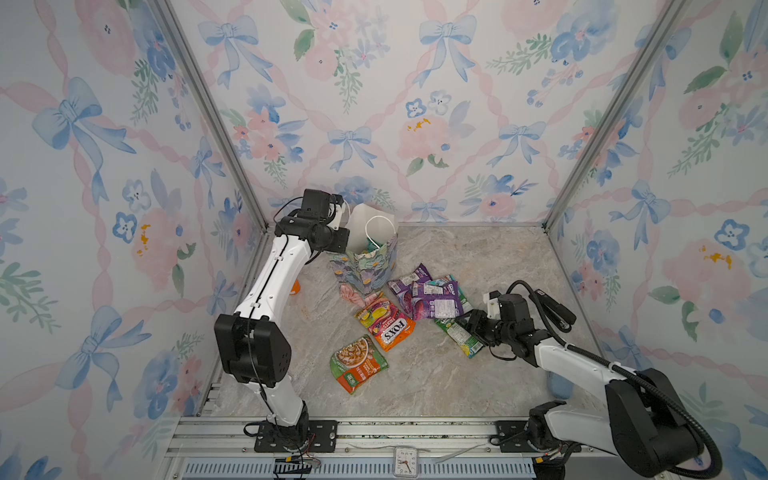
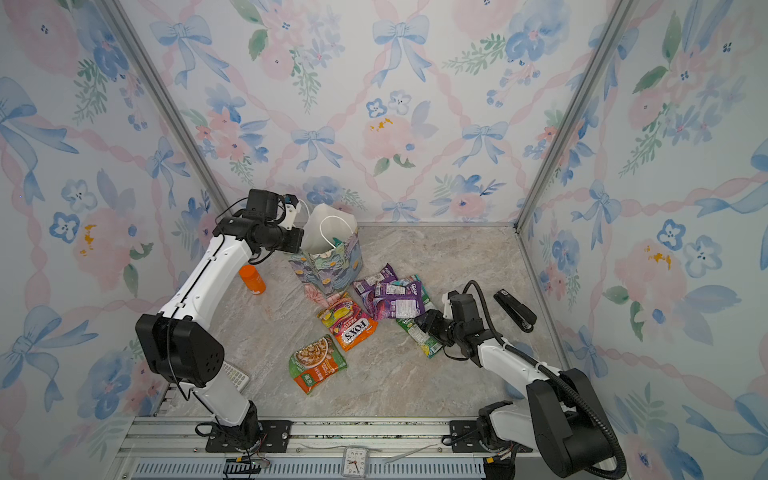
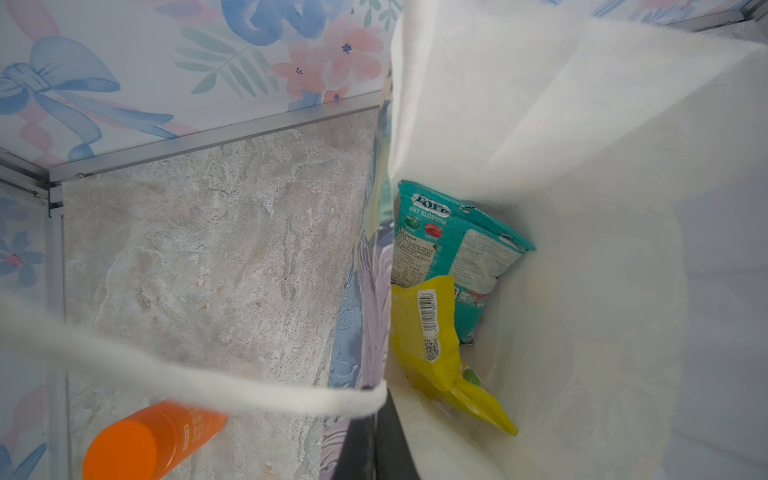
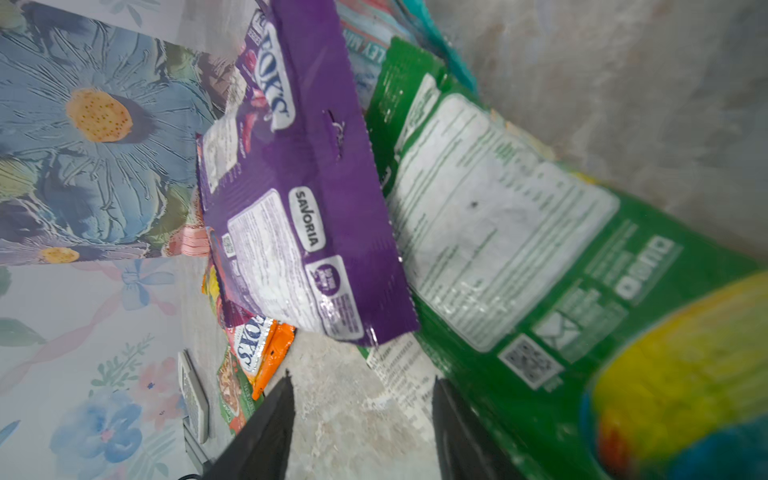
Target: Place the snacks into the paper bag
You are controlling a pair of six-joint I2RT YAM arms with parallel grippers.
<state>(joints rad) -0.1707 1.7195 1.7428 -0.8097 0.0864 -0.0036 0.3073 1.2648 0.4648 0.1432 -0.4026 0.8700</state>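
The paper bag (image 1: 368,266) stands upright at the back, its mouth open. My left gripper (image 3: 374,440) is shut on the bag's left rim, beside a white cord handle (image 3: 208,382). Inside the bag lie a teal packet (image 3: 453,245) and a yellow one (image 3: 424,328). On the table in front lie more snacks: purple packets (image 1: 434,301), an orange packet (image 1: 386,324), a noodle-picture packet (image 1: 358,363) and a green packet (image 1: 461,336). My right gripper (image 4: 361,378) is open low over the green packet's (image 4: 498,216) edge, beside a purple packet (image 4: 316,199), holding nothing.
An orange-capped bottle (image 2: 252,279) lies left of the bag, under my left arm. A black stapler (image 2: 515,309) sits near the right wall behind my right arm. A small grey keypad device (image 2: 235,376) lies at the front left, and a small clock (image 2: 355,461) on the front rail.
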